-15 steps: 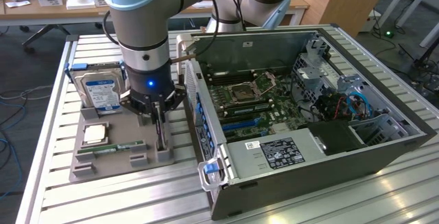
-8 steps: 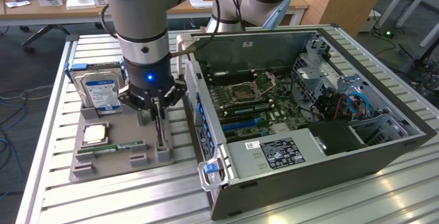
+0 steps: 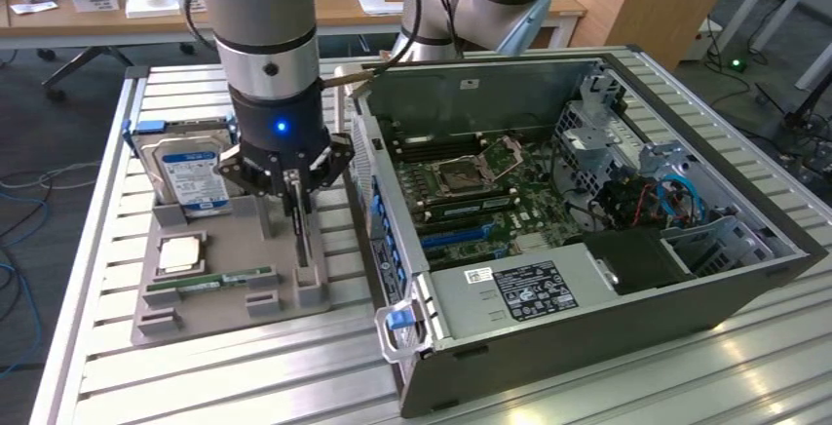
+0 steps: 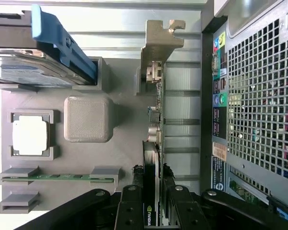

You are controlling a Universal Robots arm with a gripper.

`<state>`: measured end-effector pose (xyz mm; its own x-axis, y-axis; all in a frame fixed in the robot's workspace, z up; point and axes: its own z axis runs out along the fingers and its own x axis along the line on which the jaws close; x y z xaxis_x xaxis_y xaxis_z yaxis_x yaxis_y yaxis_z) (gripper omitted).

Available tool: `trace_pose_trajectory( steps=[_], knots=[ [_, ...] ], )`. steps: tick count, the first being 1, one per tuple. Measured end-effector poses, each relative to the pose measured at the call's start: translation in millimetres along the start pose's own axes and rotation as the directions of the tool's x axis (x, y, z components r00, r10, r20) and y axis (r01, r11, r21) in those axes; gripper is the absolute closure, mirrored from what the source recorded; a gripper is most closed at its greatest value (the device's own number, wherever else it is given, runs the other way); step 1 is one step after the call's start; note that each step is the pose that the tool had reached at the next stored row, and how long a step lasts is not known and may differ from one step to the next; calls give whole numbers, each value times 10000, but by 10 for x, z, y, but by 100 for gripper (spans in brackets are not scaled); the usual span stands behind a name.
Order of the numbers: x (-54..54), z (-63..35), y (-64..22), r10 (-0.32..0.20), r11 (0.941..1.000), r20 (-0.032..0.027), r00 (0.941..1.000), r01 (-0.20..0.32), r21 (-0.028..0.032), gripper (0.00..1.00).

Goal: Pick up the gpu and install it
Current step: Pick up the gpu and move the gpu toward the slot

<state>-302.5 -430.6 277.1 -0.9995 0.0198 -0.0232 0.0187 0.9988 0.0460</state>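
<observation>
Gripper (image 3: 296, 189) pinches the gpu (image 4: 152, 158) by its edge; best lifted straight, card kept upright, clearing the tray (image 4: 120, 158) beneath.

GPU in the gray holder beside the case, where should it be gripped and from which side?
Grip the gpu by its upper long edge, fingers pinching the two flat faces, coming straight down from above. It stands on edge in a slot of the gray holder, so that edge is free.
</observation>
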Motion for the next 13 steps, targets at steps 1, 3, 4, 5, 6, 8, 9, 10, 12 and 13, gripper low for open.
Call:
trace_pose_trajectory(
  steps=[1, 3, 4, 5, 6, 8, 9, 10, 12, 13],
  knots=[
    [-1, -34, 2, 0, 10000, 0, 10000, 0, 0, 74],
    [-2, -101, 5, 0, 10000, 0, 10000, 0, 0, 74],
    [-3, -134, 7, 0, 10000, 1, 10000, 0, 0, 74],
    [-4, -165, 8, 1, 10000, 1, 10000, -1, -1, 74],
    [-5, -191, 10, 1, 10000, 0, 10000, -1, 0, 74],
    [-7, -233, 12, 1, 10000, 0, 10000, -1, 0, 74],
    [-8, -254, 14, 1, 10000, 1, 10000, -1, -1, 74],
    [-10, -275, 15, 1, 10000, 0, 10000, -1, 0, 74],
    [-13, -332, 18, 1, 10000, 0, 10000, -1, 0, 74],
    [-14, -360, 20, 2, 10000, 0, 10000, -2, 0, 74]
  ],
)
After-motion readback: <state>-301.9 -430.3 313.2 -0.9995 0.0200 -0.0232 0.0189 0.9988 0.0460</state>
